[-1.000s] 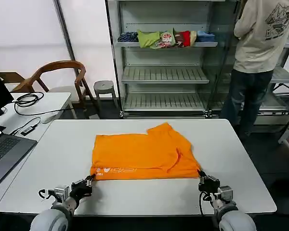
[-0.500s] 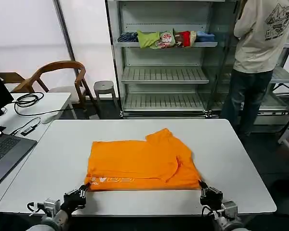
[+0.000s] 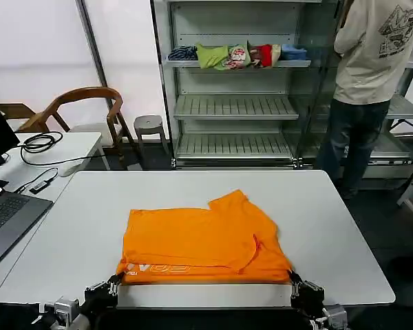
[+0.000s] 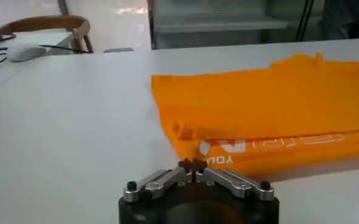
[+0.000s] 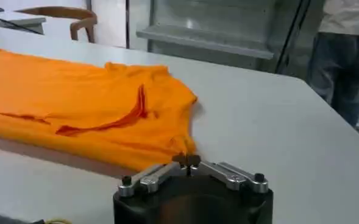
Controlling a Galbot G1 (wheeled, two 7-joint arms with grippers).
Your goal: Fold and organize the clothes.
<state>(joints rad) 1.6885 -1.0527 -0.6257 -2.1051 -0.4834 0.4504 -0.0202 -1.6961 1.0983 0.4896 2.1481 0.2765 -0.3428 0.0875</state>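
Observation:
The clothes, one bright orange T-shirt (image 3: 199, 240), lie folded on the white table (image 3: 330, 227), with pale lettering (image 3: 158, 267) along the near edge. My left gripper (image 3: 113, 280) is shut on the shirt's near left corner at the table's front edge. At the near right corner my right gripper (image 3: 291, 278) is shut on the fabric too. In the left wrist view the left gripper (image 4: 192, 163) has its tips together at the hem, just below the lettering (image 4: 228, 146) on the shirt (image 4: 264, 109). The right wrist view shows the right gripper (image 5: 186, 160) pinching the corner of the shirt (image 5: 75, 103).
A metal shelf (image 3: 234, 103) behind the table holds small bundled garments (image 3: 234, 55). A person (image 3: 368, 62) stands at the back right. On the left are a wooden chair (image 3: 82, 103), a stool (image 3: 149, 125), a side table with cables (image 3: 41, 144) and a laptop (image 3: 7, 213).
Both grippers have drawn back toward the table's front edge, dragging the orange shirt with them. Its near hem now lies close to that edge.

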